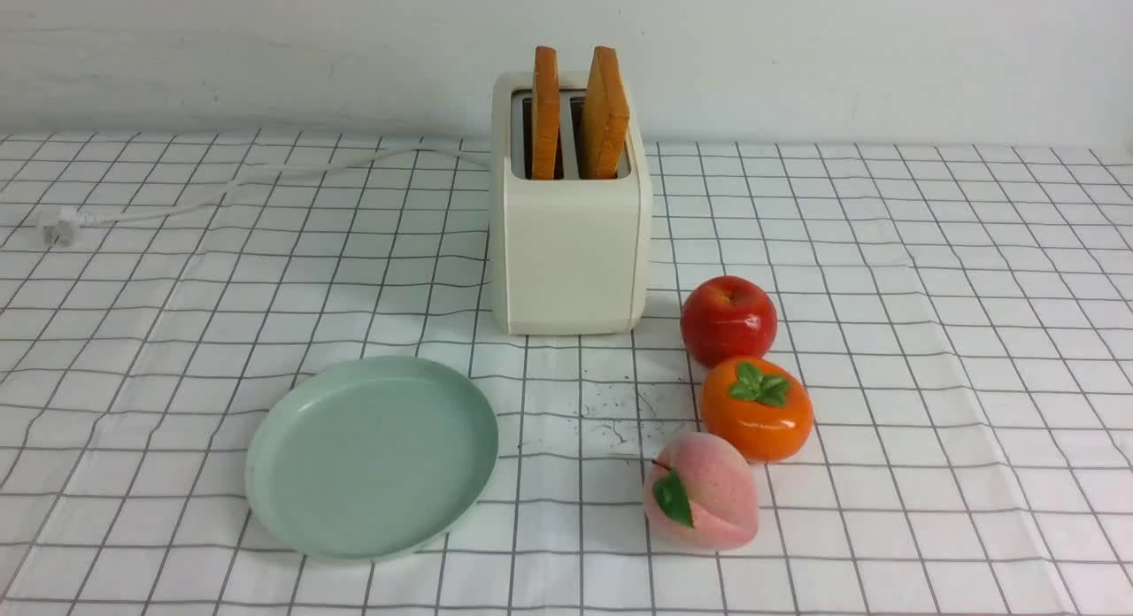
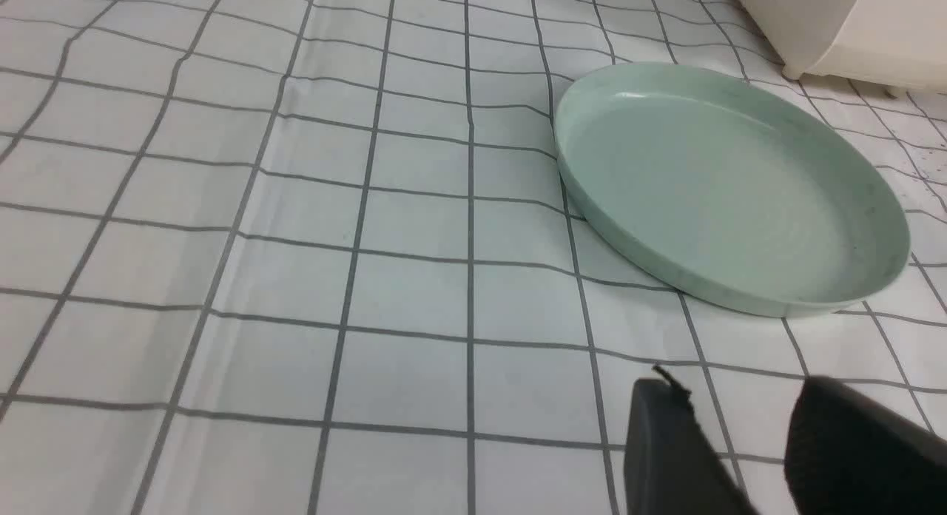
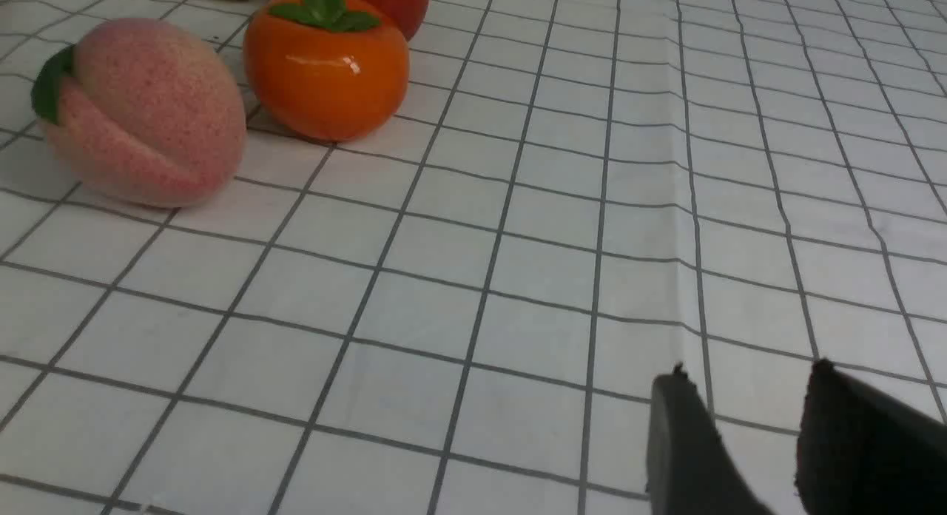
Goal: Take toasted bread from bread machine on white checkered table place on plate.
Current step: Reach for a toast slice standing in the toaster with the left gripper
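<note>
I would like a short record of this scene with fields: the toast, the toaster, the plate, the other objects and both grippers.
toasted bread: left slice and right slice, both standing in the slots
bread machine: far middle of the white checkered table, cord trailing to the left
plate: nothing on it, left of and nearer than the toaster
fruit: apple, persimmon, peach, in a row on the right
left gripper: open, holds nothing, near the plate
right gripper: open, holds nothing

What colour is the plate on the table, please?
Plain pale mint green, without any pattern. The plate shows best in the left wrist view.
</note>
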`<action>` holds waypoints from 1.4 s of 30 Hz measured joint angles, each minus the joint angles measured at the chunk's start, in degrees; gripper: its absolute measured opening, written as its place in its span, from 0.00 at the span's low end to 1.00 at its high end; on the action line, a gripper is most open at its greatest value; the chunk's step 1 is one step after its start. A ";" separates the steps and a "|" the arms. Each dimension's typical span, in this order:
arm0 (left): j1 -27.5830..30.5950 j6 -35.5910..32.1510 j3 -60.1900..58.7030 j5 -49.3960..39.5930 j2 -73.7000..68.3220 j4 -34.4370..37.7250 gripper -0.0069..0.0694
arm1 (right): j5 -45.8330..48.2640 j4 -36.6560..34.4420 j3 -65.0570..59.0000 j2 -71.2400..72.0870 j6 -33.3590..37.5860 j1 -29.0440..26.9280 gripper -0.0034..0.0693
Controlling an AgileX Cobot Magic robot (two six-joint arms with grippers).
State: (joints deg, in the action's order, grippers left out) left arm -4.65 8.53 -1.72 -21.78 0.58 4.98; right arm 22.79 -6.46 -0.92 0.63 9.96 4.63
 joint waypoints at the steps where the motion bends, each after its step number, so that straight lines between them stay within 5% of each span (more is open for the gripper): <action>1: 0.00 0.00 0.00 0.00 0.00 0.00 0.40 | 0.00 0.00 0.00 0.00 0.00 0.00 0.38; 27: 0.00 0.09 0.00 0.75 0.00 0.09 0.40 | 0.00 0.00 0.00 0.00 0.00 0.00 0.38; 35: 0.00 16.00 0.00 16.10 0.00 22.24 0.40 | 0.00 0.00 0.00 0.00 0.00 0.00 0.38; 39: 0.00 18.16 0.00 23.49 0.00 28.72 0.39 | 0.00 0.00 0.00 0.00 0.00 0.00 0.38; 42: 0.00 17.37 3.51 19.68 -0.61 31.69 0.29 | 0.00 0.00 0.00 0.00 0.00 0.00 0.38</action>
State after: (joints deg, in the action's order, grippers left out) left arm -4.65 25.90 1.79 -2.10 -0.03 36.68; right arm 22.79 -6.46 -0.92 0.63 9.96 4.63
